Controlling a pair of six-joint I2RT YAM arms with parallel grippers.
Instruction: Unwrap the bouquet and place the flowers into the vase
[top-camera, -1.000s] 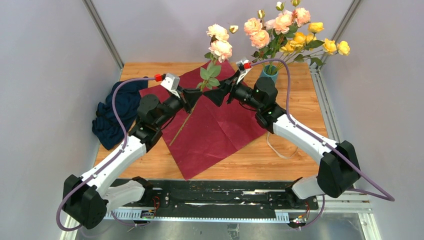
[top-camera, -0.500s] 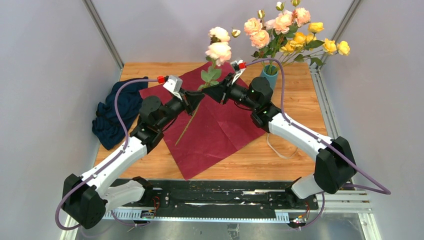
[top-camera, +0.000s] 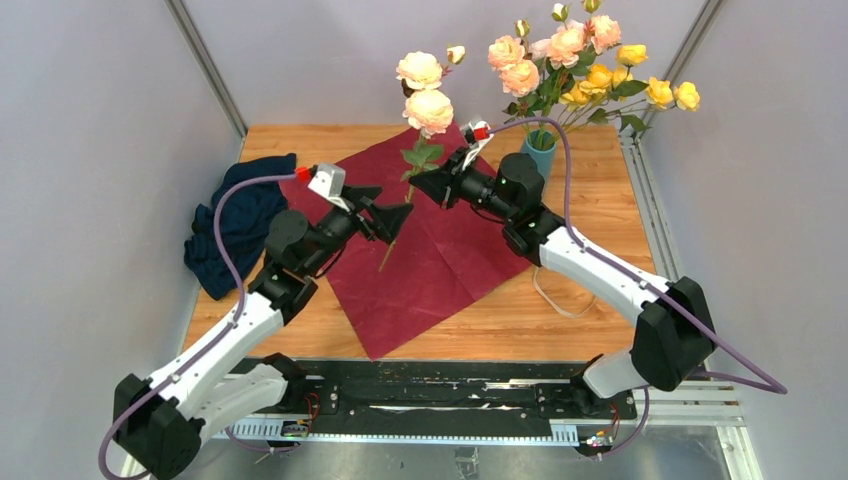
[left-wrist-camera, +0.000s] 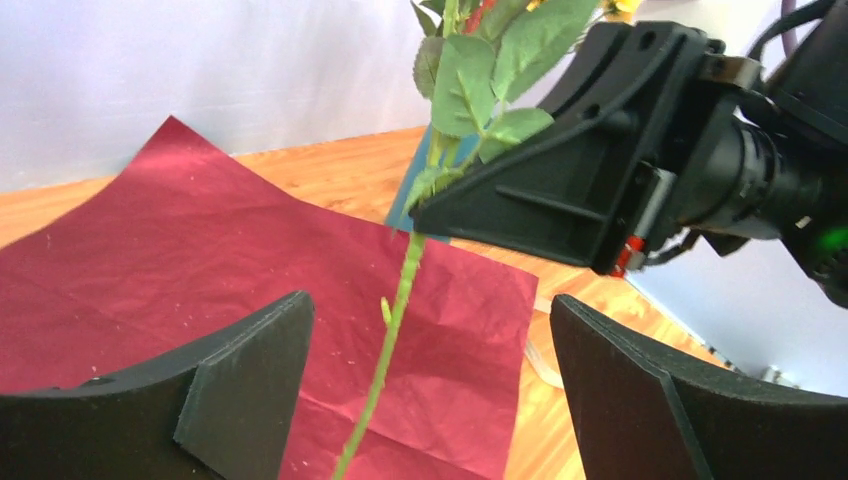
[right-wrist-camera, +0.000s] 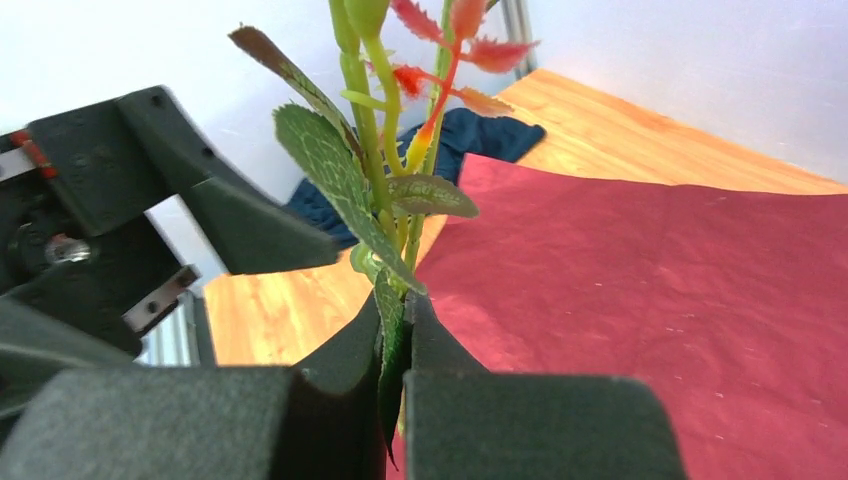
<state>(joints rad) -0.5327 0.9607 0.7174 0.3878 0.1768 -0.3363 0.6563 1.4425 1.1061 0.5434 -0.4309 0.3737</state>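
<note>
A pale pink rose (top-camera: 428, 108) stands nearly upright over the table, its green stem (left-wrist-camera: 400, 300) hanging down. My right gripper (top-camera: 420, 182) is shut on the stem and a leaf (right-wrist-camera: 398, 305) just below the foliage. My left gripper (top-camera: 398, 216) is open lower down; the stem passes between its fingers (left-wrist-camera: 250, 360) and touches neither. The teal vase (top-camera: 539, 152) stands at the back right with several pink and yellow flowers (top-camera: 570, 70) in it. The maroon wrapping paper (top-camera: 440, 270) lies spread flat on the table.
A dark navy cloth (top-camera: 235, 225) is bunched at the table's left edge. A beige ribbon (top-camera: 555, 300) lies on the wood right of the paper. The two grippers are close together above the paper's far half. Grey walls enclose the table.
My right gripper has shut on the stem. My left gripper has opened, let go and drawn back a little. The rose now stands more upright and a little further left.
</note>
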